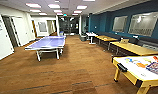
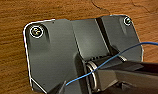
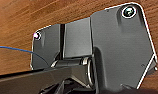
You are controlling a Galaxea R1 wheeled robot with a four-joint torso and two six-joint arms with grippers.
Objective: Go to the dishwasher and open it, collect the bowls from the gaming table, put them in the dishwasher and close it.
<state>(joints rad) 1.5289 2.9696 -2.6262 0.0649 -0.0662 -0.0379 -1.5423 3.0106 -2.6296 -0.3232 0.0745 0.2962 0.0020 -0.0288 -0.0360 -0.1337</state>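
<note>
Pincer state, both arms: cannot tell; wrist views show the robot's dark plate w/ round corner fittings, a jointed bar and a thin blue cable over brown wood-grain floor. Same blue cable crosses the right wrist view, again above wood-grain floor.

Head view, near to far:

(a) Nearest, lower right: gaming table, a long rectangular worktop w/ white top, yellow rim, yellow sides and legs, cut off by the picture edge. Colourful flat items lie on its top toward the right edge; too blurred to say what they are.

(b) Mid-room, left of centre: table-tennis table, blue top, white frame and legs, standing on the brown floor, well apart from the gaming table.

(c) Right side, beyond the gaming table: row of yellow-topped worktops running along a dark teal wall; two framed light panels hang on that wall.

(d) Further back, right of centre: small white table near a dark bin.

(e) Left side: white wall w/ doors.

(f) Far end: dark glazed doorway, corridor area beside it. Ceiling carries rectangular light panels.
</note>
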